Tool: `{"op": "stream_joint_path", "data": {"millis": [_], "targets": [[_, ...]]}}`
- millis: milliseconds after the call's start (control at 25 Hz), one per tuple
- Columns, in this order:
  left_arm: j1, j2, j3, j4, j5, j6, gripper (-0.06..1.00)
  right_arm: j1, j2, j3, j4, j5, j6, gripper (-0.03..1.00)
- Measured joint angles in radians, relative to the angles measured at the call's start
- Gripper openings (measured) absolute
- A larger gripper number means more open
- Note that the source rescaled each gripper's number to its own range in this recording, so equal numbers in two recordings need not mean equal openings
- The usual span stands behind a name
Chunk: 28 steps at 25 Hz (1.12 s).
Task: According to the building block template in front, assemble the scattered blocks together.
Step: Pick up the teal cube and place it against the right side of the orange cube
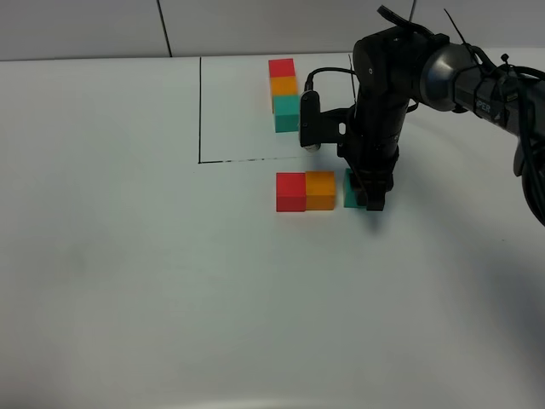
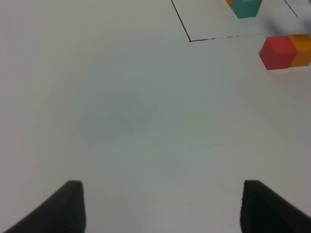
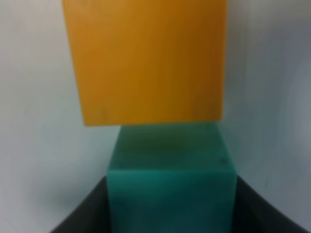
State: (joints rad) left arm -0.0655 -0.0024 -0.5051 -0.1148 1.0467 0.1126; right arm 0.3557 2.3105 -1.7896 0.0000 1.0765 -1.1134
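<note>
Red matte cube (image 1: 290, 191) and orange matte cube (image 1: 320, 189) are sitting joined on the white table (image 1: 128, 256). My right pincer (image 1: 368, 198) is clamping the teal-green matte cube (image 1: 351, 192) just beside orange, not yet flush; left pincer (image 2: 163, 184) is hanging apart, empty.

Left pincer (image 2: 163, 187) agape over table (image 2: 121, 121); red cube (image 2: 278, 52) touching orange cube (image 2: 302, 49)
</note>
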Motion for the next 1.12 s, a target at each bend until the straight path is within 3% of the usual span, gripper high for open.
{"op": "stream_joint_path", "data": {"millis": [1120], "targets": [[0.0,0.0,0.0,0.0,0.0,0.0,0.42,0.011,0.001,-0.002,0.065,-0.015,-0.044,0.01]]}}
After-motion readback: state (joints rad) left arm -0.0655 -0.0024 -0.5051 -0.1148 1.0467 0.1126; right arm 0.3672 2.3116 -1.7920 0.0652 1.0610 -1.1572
